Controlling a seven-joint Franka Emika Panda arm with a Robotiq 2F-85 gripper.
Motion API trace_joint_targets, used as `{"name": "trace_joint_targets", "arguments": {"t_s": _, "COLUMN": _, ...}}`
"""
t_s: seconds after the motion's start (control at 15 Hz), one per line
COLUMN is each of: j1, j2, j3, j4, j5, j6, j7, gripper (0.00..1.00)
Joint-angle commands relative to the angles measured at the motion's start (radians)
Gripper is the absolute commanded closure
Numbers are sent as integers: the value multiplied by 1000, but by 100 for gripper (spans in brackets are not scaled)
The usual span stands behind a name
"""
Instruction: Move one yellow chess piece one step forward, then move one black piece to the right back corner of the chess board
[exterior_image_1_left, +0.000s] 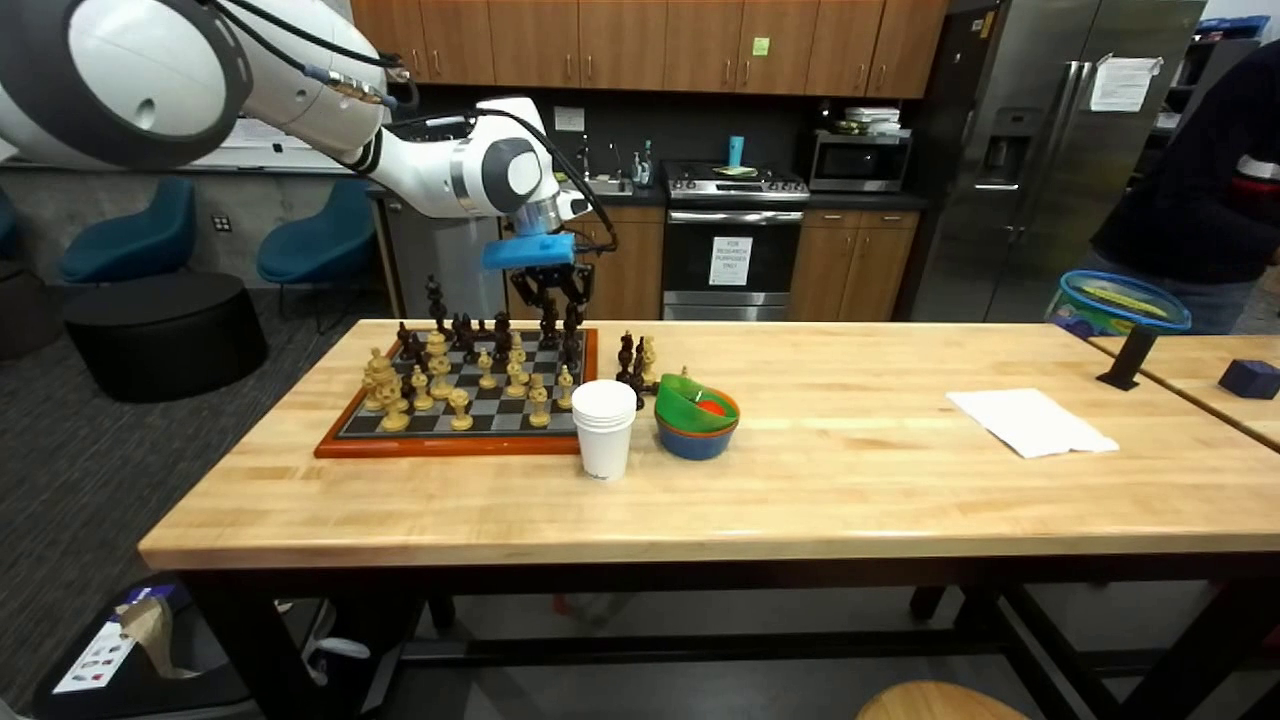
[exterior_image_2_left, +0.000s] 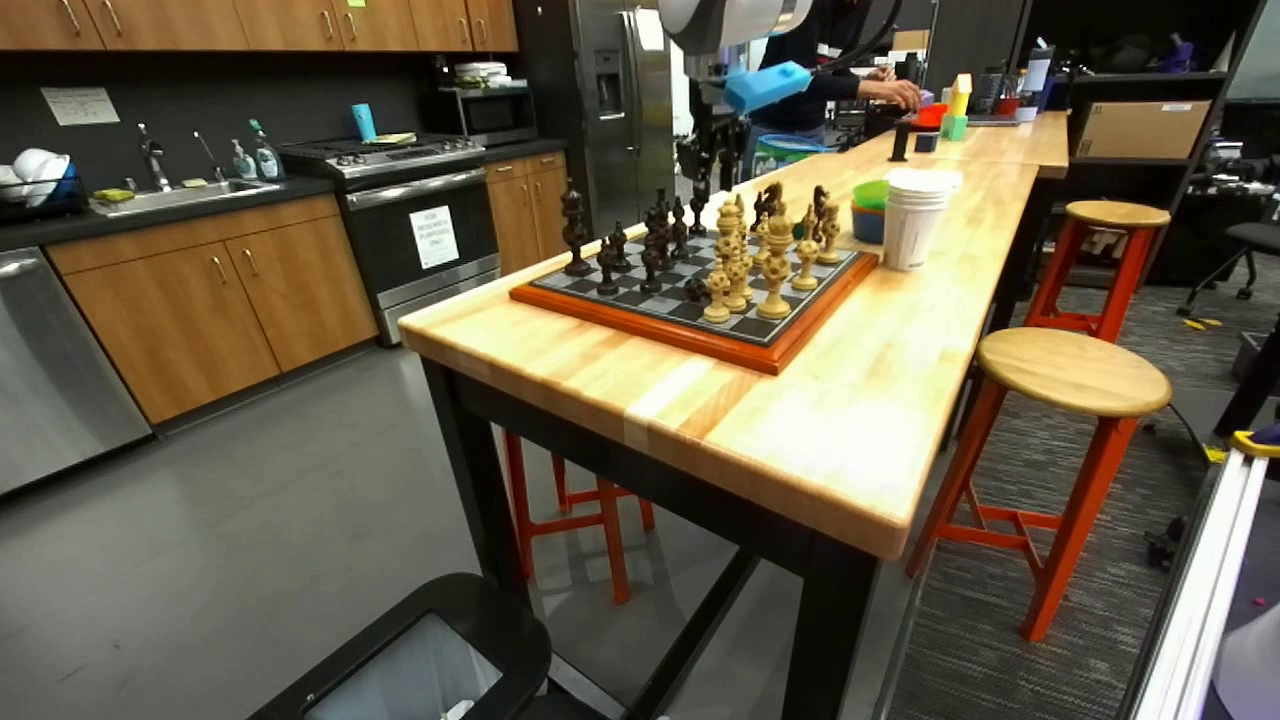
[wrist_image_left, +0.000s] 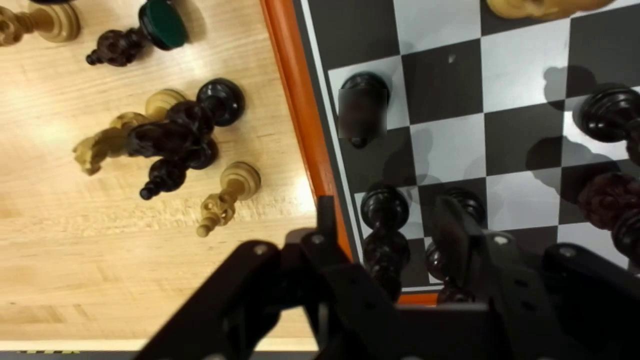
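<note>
Your gripper (wrist_image_left: 384, 206) hangs over a corner of the chess board (exterior_image_1_left: 470, 447), jaws well apart and holding nothing. In the wrist view you see a black piece (wrist_image_left: 385, 250) between them, with a gap on either side. Yellow pieces (exterior_image_1_left: 539, 405) stand farther from the tool on the board. Well away from it, the paper (exterior_image_2_left: 434, 237) on the oven door (exterior_image_2_left: 380, 240) reads "FOR RESEARCH PURPOSES"; the sheet (exterior_image_1_left: 1122, 82) on the refrigerator (exterior_image_1_left: 980, 240) is unreadable.
</note>
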Motion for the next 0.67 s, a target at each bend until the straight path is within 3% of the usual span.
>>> {"name": "trace_joint_targets", "arguments": {"t_s": 0.0, "j1": -7, "j2": -165, "j3": 30, "j4": -149, "j5": 34, "j6": -72, "j7": -53, "gripper": 19}}
{"name": "trace_joint_targets", "arguments": {"t_s": 0.27, "j1": -5, "j2": -350, "j3": 64, "j4": -271, "j5": 93, "j6": -256, "j7": -188, "gripper": 0}}
{"name": "trace_joint_targets", "arguments": {"t_s": 0.6, "j1": 28, "j2": -613, "j3": 62, "j4": -422, "j5": 155, "j6": -454, "j7": -289, "gripper": 0}}
